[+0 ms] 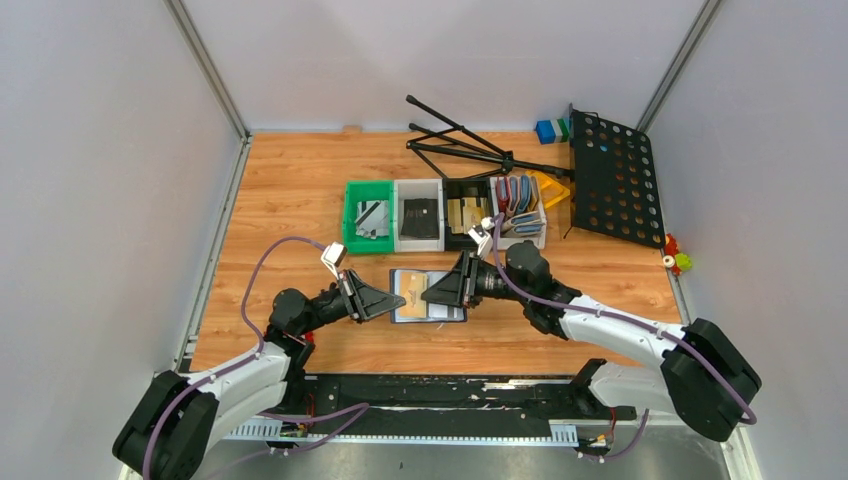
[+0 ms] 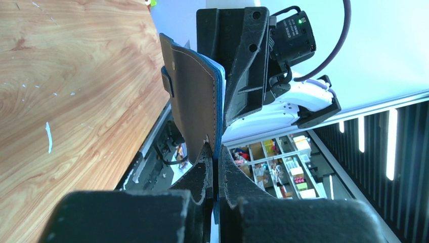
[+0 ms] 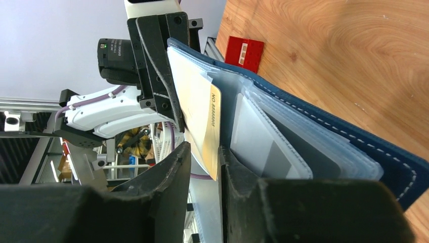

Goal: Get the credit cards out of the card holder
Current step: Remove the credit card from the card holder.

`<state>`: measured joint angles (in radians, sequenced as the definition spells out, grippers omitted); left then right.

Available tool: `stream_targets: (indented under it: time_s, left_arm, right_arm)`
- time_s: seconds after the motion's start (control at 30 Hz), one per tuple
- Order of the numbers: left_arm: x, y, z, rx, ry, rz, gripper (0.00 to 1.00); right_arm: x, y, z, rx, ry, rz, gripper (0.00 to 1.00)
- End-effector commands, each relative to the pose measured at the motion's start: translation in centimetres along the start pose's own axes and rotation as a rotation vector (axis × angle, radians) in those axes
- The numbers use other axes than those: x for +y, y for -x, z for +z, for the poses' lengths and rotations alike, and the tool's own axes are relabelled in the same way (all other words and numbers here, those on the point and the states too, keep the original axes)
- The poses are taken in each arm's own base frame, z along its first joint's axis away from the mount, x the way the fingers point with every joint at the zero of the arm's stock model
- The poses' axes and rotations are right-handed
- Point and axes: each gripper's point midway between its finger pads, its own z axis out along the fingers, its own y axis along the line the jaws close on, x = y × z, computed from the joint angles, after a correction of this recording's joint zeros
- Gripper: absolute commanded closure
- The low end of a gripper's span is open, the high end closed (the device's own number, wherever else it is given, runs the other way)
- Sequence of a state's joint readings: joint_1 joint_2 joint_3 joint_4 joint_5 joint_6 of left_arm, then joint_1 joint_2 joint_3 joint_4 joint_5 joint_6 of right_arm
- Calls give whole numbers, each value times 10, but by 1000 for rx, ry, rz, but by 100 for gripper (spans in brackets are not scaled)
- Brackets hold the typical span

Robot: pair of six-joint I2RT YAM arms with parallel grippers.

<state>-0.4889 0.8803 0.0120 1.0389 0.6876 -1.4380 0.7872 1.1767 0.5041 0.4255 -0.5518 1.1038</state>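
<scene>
Seemingly midway: the card holder point(image 1: 428, 297) is held open above the desk point(image 1: 290, 200), the left gripper point(image 2: 213, 152) clamped on its left flap. The right gripper point(image 3: 205, 149) straddles a pocketed tan-gold card point(image 3: 212, 126); whether it pinches, I cannot tell. Grey cards point(image 3: 275, 157) remain inside.

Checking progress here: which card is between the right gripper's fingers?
The tan-gold card with a printed number, sticking out of the card holder; the grey cards sit tucked inside it.
</scene>
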Motion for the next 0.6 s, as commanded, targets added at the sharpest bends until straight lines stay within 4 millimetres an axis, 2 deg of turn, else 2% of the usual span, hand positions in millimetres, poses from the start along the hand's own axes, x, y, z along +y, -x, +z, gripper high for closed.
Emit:
stream_targets:
  time_s: [0.0, 0.13, 0.27, 0.47, 0.57]
  left_arm:
    - [-12, -4, -4, -4, -67, 30, 100]
    - [-16, -3, -4, -2, -78, 35, 100]
    - [-17, -3, -4, -3, -82, 35, 100]
    - [-18, -3, -4, 4, -85, 33, 100]
    - [-18, -4, -4, 5, -85, 30, 100]
  right_arm:
    - [20, 4, 0, -10, 65, -19, 70]
    - [6, 6, -3, -32, -22, -33, 59]
    - [3, 8, -3, -30, -58, -46, 57]
    - [27, 5, 1, -7, 94, -39, 68]
    - [46, 4, 0, 7, 201, -30, 74]
